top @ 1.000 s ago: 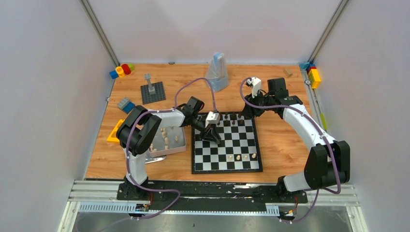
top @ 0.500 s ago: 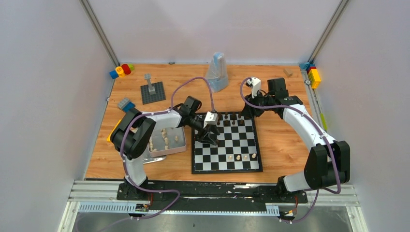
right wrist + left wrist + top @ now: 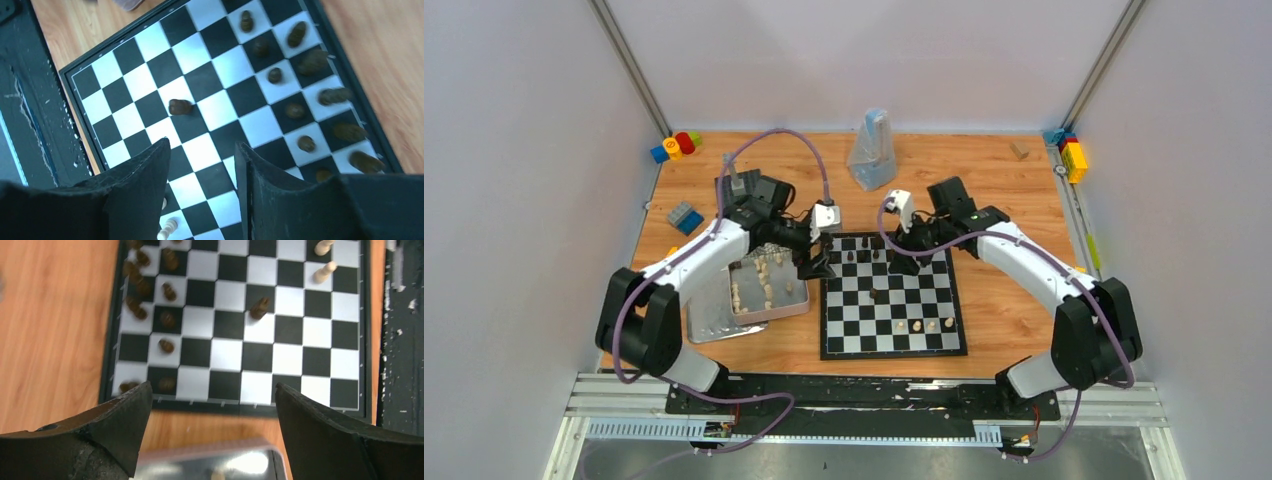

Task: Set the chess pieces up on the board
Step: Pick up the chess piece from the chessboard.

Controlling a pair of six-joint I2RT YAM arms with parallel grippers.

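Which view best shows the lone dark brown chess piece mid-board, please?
Left wrist: the lone dark brown chess piece appears sharp, in side profile. Right wrist shows it blurrier, from above; top external, only a speck.

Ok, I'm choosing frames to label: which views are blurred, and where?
Left wrist: dark pieces along the board's left edge smeared, tin at the bottom out of focus. Right wrist: the dark pieces at right streaked too. Top view: evenly lit, sharp.
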